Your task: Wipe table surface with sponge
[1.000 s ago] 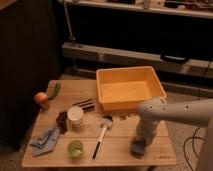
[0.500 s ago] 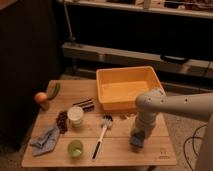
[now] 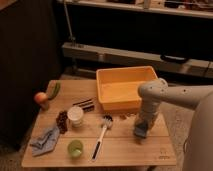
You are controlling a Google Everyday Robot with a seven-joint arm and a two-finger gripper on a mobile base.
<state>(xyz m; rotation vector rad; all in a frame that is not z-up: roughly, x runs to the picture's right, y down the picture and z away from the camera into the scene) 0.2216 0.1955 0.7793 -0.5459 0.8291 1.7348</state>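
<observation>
The table surface (image 3: 125, 150) is a light tan wooden top that carries most things here. The sponge (image 3: 140, 132), a small blue-grey block, is held above it at the right, just in front of the orange tub. My gripper (image 3: 142, 124) comes straight down from the white arm and is shut on the sponge, holding it above the wood. The gripper covers the top of the sponge.
An orange plastic tub (image 3: 125, 87) stands at the back right. A white-handled brush (image 3: 101, 136), a green cup (image 3: 75, 148), a white cup (image 3: 75, 115) and a blue-grey rag (image 3: 44, 140) lie centre and left. An apple (image 3: 41, 98) sits at the far left edge.
The gripper has lifted and carried the sponge from near the table's front edge back toward the orange tub. The other objects have not moved.
</observation>
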